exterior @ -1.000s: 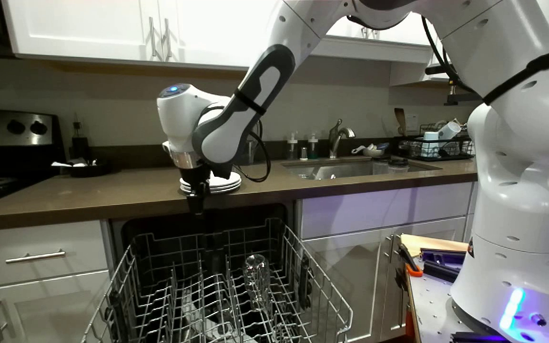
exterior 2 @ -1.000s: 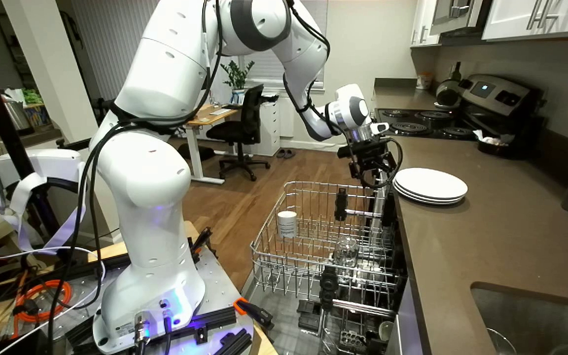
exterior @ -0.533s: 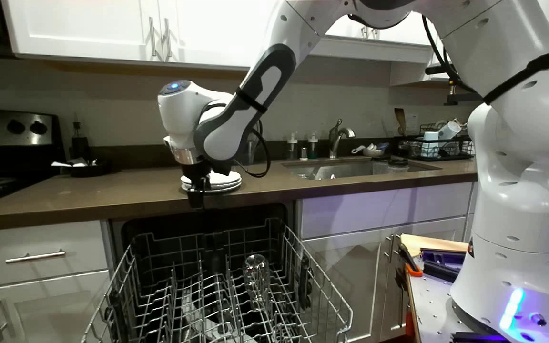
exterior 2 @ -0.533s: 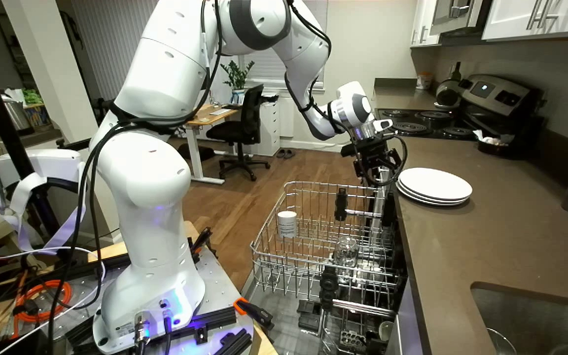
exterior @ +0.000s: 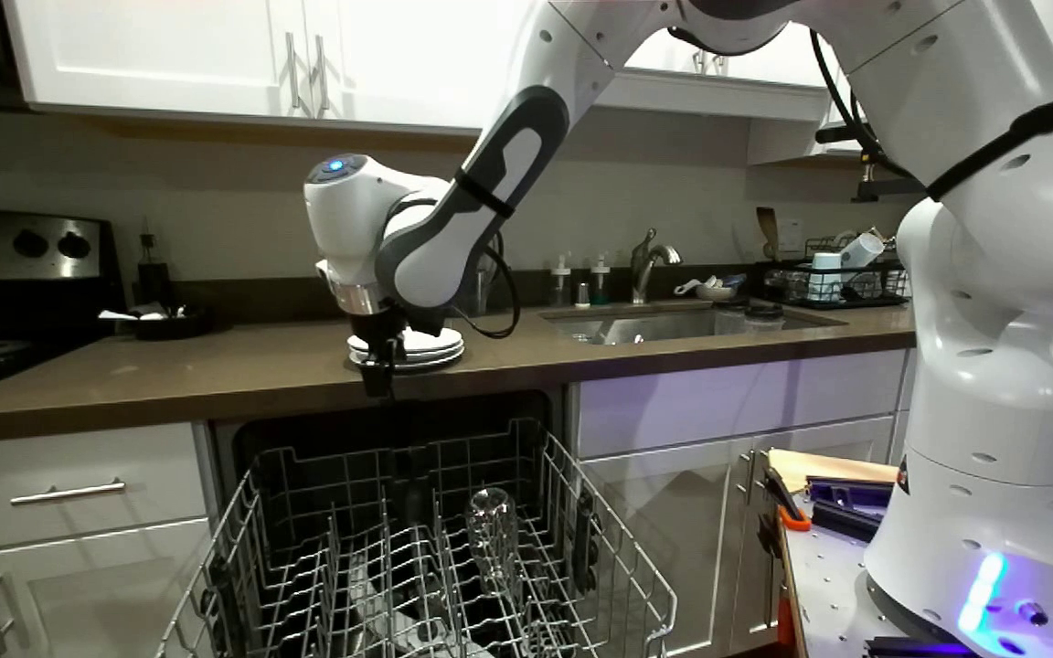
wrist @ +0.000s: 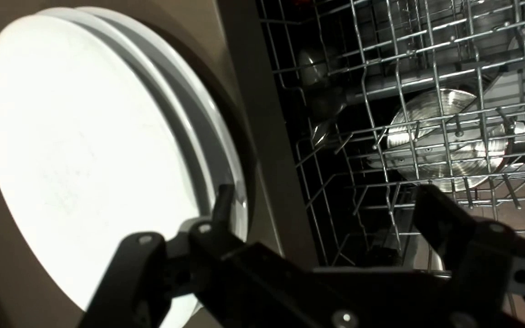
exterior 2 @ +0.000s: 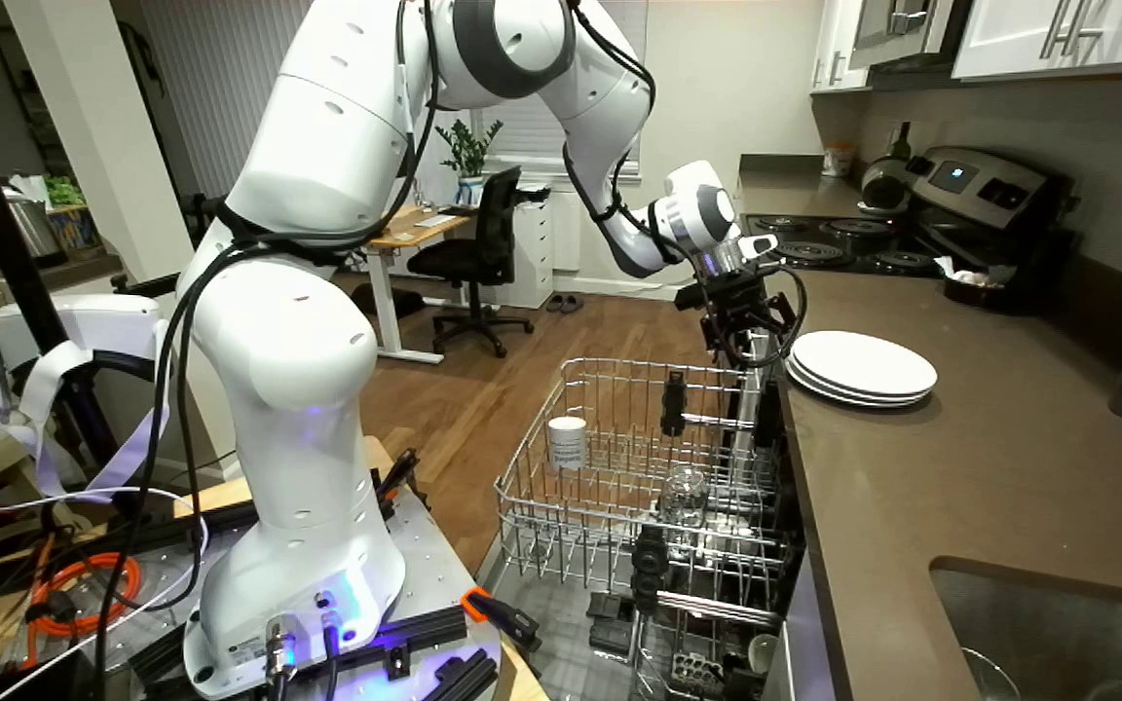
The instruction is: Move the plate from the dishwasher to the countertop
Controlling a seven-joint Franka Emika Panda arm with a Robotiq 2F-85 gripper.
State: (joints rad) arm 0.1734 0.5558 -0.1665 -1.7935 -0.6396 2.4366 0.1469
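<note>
A stack of white plates [exterior: 417, 347] lies flat on the dark countertop [exterior: 234, 370], near its front edge. The plates [exterior 2: 863, 362] also show in an exterior view, and they fill the left of the wrist view [wrist: 80, 136]. The dishwasher's wire rack [exterior: 417, 548] is pulled out below. My gripper [wrist: 326, 193] is open with nothing between its fingers. In the wrist view one finger is at the stack's edge, against or just over the lower rims; contact is unclear. The other finger is over the rack. In both exterior views the gripper [exterior 2: 741, 346] points down beside the stack.
A clear glass [exterior: 492, 535] and a white cup [exterior 2: 567, 443] stand in the rack. A round metal object [wrist: 449, 136] shows under the rack's wires. The sink [exterior 2: 1058, 604] is set in the counter. A dark pan [exterior: 170, 324] and the stove [exterior 2: 843, 243] are beyond the stack.
My gripper has risen slightly and moved toward the counter. The plate stack has slid a little the same way, farther onto the countertop. In the last half second the motion is very small.
</note>
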